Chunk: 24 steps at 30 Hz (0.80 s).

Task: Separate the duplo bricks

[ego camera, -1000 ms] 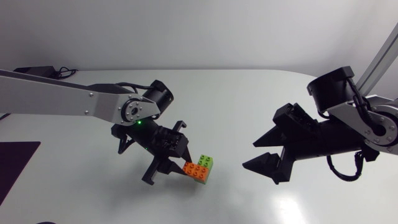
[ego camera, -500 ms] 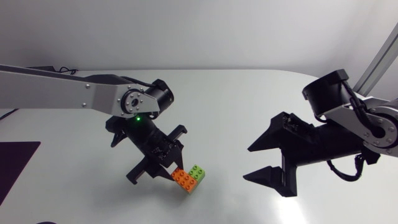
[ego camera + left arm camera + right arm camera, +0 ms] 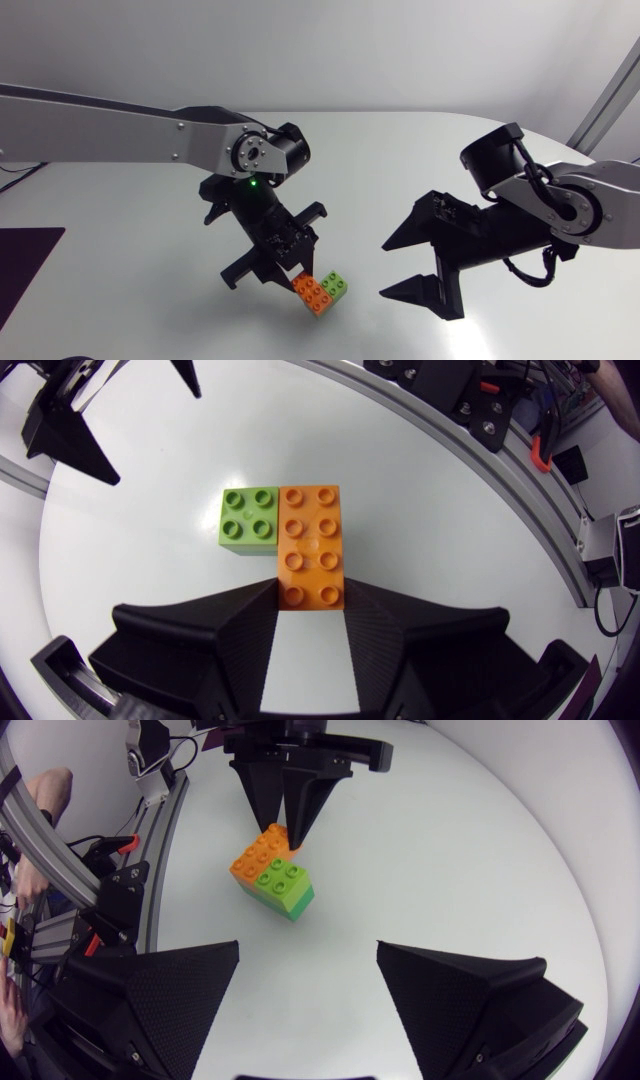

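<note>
Across a white table [image 3: 150, 300], two robot arms face each other over a small block of toy bricks. The left arm [image 3: 120, 140] comes in low from its side. The right arm [image 3: 560, 205] bends in from the other side and stops short of the middle.

The right gripper [image 3: 385, 268] hangs with its fingers spread wide and holds nothing. It points toward the bricks but stands apart from them. The left gripper [image 3: 298, 280] is closed on one end of the orange brick [image 3: 313, 291]. In the left wrist view, one finger presses each long side of that end.

The orange brick, the longer of the two, lies with its long axis running straight out from the left gripper's fingers, and its far half is free. It hangs clear of the table.

The green brick [image 3: 335, 285], small and square, sits flush against the orange brick's far half, its studs level with the orange ones. It is on the side turned toward the right gripper. In the right wrist view it is the nearer brick, straight ahead of the open fingers, with a darker green band showing below it.

The right arm is therefore judged better placed to take the green brick, closing across it and pulling away from the held orange one.
</note>
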Tool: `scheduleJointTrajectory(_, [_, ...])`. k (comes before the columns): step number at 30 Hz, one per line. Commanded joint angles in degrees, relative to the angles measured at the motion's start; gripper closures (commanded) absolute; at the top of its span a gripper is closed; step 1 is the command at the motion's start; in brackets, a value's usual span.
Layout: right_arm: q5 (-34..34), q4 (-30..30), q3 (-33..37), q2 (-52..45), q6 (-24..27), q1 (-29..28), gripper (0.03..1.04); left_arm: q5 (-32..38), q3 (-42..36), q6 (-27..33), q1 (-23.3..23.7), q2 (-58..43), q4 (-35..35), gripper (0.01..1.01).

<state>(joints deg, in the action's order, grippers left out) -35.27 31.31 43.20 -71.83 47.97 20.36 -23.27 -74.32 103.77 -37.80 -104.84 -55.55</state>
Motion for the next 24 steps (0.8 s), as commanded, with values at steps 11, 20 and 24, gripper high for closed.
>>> scheduleJointTrajectory(11, [-3.05, -0.02, -1.98, -2.96, 7.49, 5.92, 0.07, -0.02, -6.1, 4.43, -3.95, -1.16, -4.74, 0.823])
scheduleJointTrajectory(20, [-3.41, 3.85, 0.57, -3.84, 13.82, 6.36, 0.07, -0.29, -6.71, 5.83, -5.44, -1.25, -7.12, 0.825])
scheduleJointTrajectory(24, [-3.49, 4.64, 0.75, -4.02, 16.02, 6.53, 0.07, -0.2, -6.71, 6.98, -5.35, -2.3, -7.38, 0.825])
